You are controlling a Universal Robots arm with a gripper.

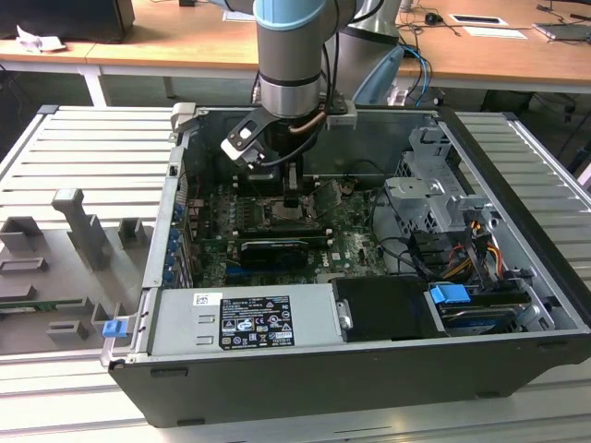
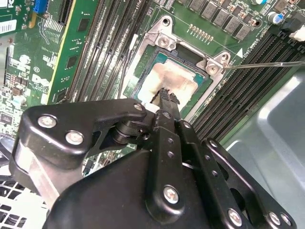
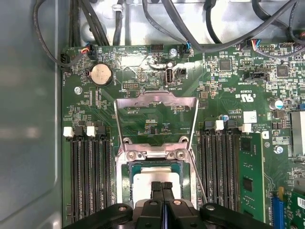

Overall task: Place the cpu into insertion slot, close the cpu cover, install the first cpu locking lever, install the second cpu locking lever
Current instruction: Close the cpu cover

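Note:
The cpu, a small square chip with a smudged silvery top, lies flat inside the insertion slot on the green motherboard. The cpu cover, a thin metal frame, stands swung open from its hinge. Thin wire locking levers stick out unlatched beside the socket. My gripper is shut, its black fingertips pressed together at the chip's top face, with nothing between them. In the exterior view my gripper reaches down into the open computer case over the socket.
Long black memory slots flank the socket. Cables run along the board's edge near the case wall. A drive cage, a power supply and a grey fixture tray surround the work area.

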